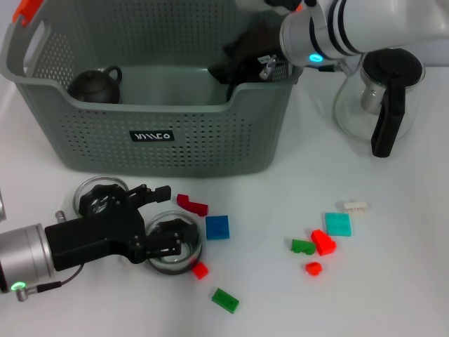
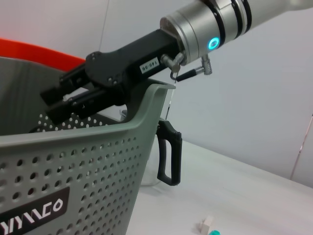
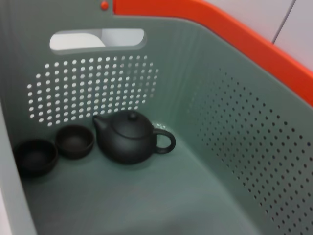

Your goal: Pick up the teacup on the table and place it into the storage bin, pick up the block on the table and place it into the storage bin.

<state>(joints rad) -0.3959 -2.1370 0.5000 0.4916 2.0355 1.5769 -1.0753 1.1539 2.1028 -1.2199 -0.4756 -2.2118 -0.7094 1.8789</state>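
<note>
The grey-green storage bin (image 1: 151,105) stands at the back of the table. In the right wrist view its floor (image 3: 161,196) holds a dark teapot (image 3: 129,137) and two dark teacups (image 3: 74,141) (image 3: 35,155). My right gripper (image 1: 242,60) reaches over the bin's right rim; in the left wrist view its fingers (image 2: 51,105) stand slightly apart with nothing seen between them. My left gripper (image 1: 163,217) lies low at the front left, open, one finger over a clear glass teacup (image 1: 184,261). A second glass cup (image 1: 91,188) sits beside it. Blue (image 1: 217,227) and dark red (image 1: 191,204) blocks lie just right of it.
More blocks lie scattered on the white table: small red (image 1: 200,270), green (image 1: 225,300), and a cluster of green (image 1: 303,246), red (image 1: 323,242), cyan (image 1: 337,224) and white (image 1: 355,206). A glass jug (image 1: 379,98) with black lid and handle stands right of the bin.
</note>
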